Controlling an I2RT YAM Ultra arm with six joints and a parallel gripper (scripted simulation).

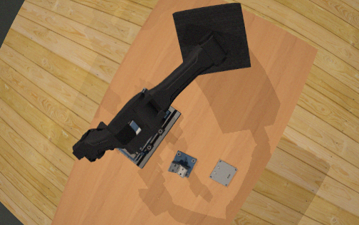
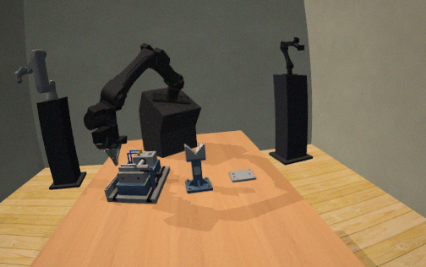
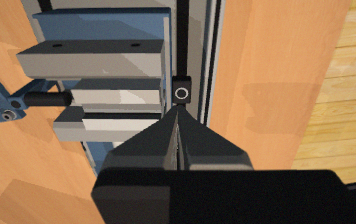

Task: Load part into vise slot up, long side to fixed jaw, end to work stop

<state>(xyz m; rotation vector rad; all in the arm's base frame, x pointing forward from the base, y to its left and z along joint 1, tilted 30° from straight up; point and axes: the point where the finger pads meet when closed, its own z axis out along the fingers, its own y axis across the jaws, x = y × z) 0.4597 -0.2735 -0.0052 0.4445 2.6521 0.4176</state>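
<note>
The part, a grey block, lies between the vise jaws. Its upper surface is partly shadowed; I cannot tell the slot's direction surely. Its far long side looks close against the fixed jaw. Its left end is at the tip of the work stop; contact is not clear. The moving jaw is on the near side in the wrist view. My gripper is shut and empty, beyond the block's right end, near a black clamp. The infeed plate is bare.
The V-block stands empty between vise and infeed plate. The vise base has raised edges. The air cylinder is at the vise's robot side. My forearm hides much of the vise in the top view.
</note>
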